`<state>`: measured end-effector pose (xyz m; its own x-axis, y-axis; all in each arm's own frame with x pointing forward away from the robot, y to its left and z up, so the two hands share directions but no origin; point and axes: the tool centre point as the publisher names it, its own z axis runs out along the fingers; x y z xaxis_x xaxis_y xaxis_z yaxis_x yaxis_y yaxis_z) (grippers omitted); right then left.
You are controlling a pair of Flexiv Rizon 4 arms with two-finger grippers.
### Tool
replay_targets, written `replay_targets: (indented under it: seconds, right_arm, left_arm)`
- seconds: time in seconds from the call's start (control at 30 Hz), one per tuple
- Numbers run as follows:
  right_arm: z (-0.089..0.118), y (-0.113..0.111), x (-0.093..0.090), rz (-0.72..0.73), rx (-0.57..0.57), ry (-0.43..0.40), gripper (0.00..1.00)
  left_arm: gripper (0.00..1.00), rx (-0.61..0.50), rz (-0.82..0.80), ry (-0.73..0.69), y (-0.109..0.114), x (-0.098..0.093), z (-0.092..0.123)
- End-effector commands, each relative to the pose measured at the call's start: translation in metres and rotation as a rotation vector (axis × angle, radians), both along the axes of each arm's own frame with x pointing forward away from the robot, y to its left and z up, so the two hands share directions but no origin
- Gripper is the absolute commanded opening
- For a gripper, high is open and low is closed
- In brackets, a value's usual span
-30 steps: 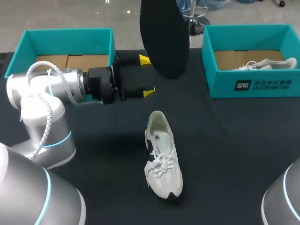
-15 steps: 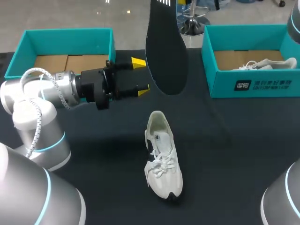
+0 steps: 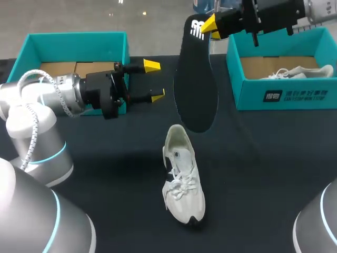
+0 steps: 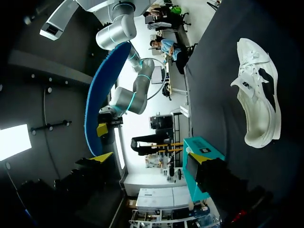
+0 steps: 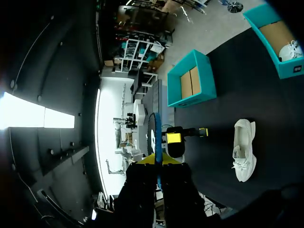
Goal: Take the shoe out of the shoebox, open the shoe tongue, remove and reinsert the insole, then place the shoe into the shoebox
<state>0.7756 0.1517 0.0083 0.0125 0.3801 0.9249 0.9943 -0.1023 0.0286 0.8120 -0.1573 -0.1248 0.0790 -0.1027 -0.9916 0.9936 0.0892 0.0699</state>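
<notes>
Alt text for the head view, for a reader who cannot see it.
The right gripper holds a black insole by one end, hanging over the black table, where a white lace-up sneaker lies. The open left gripper is beside the insole, not touching.

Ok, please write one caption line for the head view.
Right gripper holds the black insole in the air; white shoe sits on the table, left gripper open nearby.

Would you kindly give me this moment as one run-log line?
right gripper: shut on insole, held aloft | left gripper: open, empty | shoe: upright on table, insole out
</notes>
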Motion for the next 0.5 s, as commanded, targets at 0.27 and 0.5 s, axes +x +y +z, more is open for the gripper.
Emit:
replay_targets:
  seconds: [0.27, 0.5]
  right_arm:
    - [-0.04, -0.001, 0.018, -0.039, 0.007, 0.064, 0.0]
    - [-0.048, 0.009, 0.046, -0.016, -0.004, 0.101, 0.0]
  left_arm:
    - [1.0, 0.004, -0.035, -0.015, 0.006, 0.0, 0.001]
    - [1.0, 0.006, -0.058, -0.02, 0.008, -0.002, 0.0]
